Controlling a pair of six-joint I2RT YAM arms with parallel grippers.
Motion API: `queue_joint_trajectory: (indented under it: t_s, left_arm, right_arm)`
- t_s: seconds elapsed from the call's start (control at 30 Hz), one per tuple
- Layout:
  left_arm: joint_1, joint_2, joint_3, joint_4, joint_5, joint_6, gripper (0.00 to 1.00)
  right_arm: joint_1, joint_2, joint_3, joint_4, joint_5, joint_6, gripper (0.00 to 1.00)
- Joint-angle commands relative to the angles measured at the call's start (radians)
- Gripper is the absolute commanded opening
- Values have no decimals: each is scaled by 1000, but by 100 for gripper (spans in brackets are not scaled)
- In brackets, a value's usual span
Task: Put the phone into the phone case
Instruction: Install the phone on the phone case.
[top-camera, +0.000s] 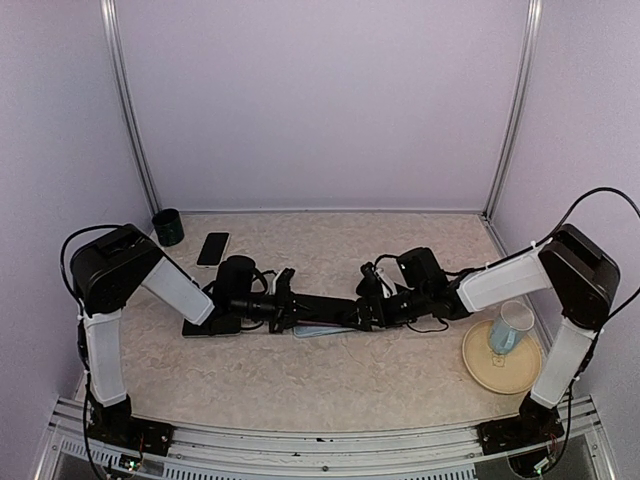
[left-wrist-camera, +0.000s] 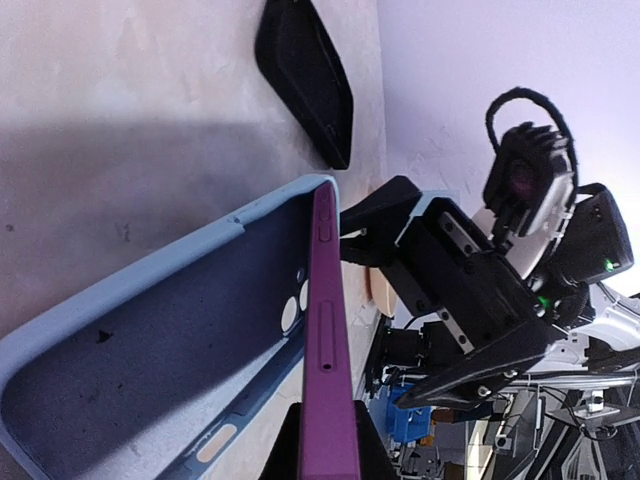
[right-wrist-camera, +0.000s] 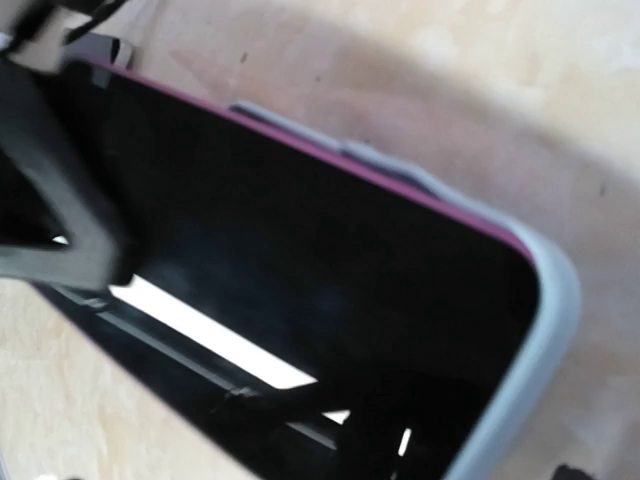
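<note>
Phone (left-wrist-camera: 328, 340): purple-edged, pinched edge-on in the left gripper (left-wrist-camera: 326, 452) and tilted up; its far corner, ahead of the fingertips, meets the case's corner.
Phone case (left-wrist-camera: 130, 350): pale blue, open side up, beneath the held phone, apparently flat on the table (left-wrist-camera: 120, 60).
Right gripper (top-camera: 362, 312): at the far end, facing the left one; open.
Risk, tilt: pressing down at this angle could pop the tucked corner out or fold the soft lip under.
Risk, sliding: if nothing pins it, the case may skate away from the fingers.
Risk, early release: the phone would perch on the rim, unseated.
</note>
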Motion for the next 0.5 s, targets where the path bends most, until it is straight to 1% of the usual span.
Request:
queue_joint_trajectory:
  t_s: [0.0,0.13,0.33,0.47]
  left_arm:
    - [2,-67,1,130,19,-4,0]
    - [0,-71,-1,139,26,-8,0]
    - [-13,-60,-2,143,33,-4,0]
    - [-23,-49,3,152,40,-8,0]
  right_arm:
    - [-15,-17,-14,1,-27,13,100]
    - [-21,-4,-13,43,-81,37,99]
    - [-32,5,-17,161,-197,96,96]
    - [-32,31,10,175,-224,109,95]
